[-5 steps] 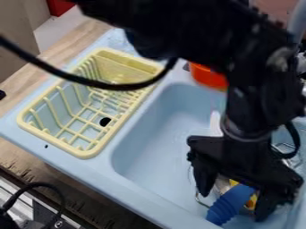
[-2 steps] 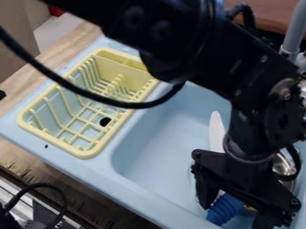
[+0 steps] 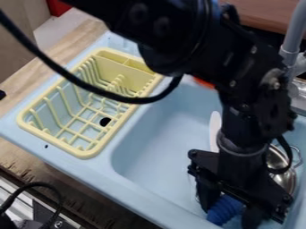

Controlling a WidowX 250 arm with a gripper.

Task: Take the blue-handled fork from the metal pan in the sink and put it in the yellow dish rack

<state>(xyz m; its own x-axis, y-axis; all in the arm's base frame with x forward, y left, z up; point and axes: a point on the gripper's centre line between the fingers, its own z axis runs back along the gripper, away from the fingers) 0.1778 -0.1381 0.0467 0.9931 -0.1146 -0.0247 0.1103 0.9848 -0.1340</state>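
The gripper (image 3: 232, 208) hangs low over the near right part of the light blue sink (image 3: 161, 138), its fingers spread apart. A ridged blue thing (image 3: 224, 209) lies between and below them; its right end is hidden by the gripper, and whether a finger touches it cannot be told. Just right of the gripper, a shiny metal pot (image 3: 286, 179) with a wire-like handle is partly covered by the arm. A white, blade-shaped thing (image 3: 214, 127) lies in the sink behind the gripper, its lower end hidden.
A yellow dish rack (image 3: 87, 154) stands on the left side of the sink unit. The grey faucet (image 3: 293, 38) rises at the upper right. Behind the arm peeks an orange-red thing (image 3: 204, 83). A black cable loops over the rack.
The fingers are closer together than before. Since the last earlier frame the gripper has shifted slightly left, and more of the metal pot shows. The blue thing has stayed in about the same place.
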